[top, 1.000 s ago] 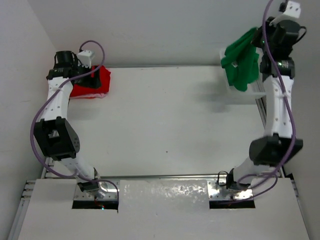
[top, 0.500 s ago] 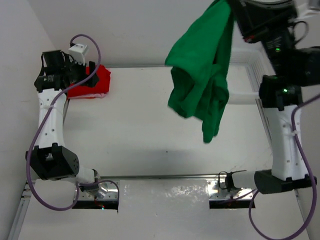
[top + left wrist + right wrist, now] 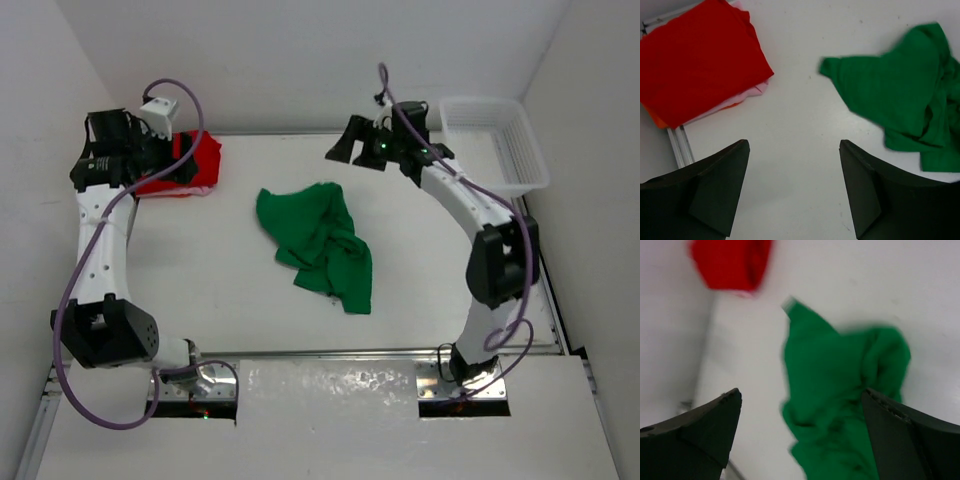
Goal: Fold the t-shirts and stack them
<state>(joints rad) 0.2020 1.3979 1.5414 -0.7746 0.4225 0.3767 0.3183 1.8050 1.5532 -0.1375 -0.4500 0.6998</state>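
right gripper [image 3: 352, 147] wide open, empty, clear of green t-shirt [image 3: 320, 240]

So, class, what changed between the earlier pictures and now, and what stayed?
The green cloth t-shirt, held up over the white plastic mesh basket, was swung left and dropped crumpled mid-table; the right arm's fingers opened and let go. The folded red cloth t-shirt stayed put; the left arm's fingers hover open near it.

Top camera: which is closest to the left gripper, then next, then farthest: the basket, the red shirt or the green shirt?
From the left gripper:
1. The red shirt, right beside it in the far-left corner.
2. The green shirt, crumpled mid-table.
3. The basket, in the far-right corner.
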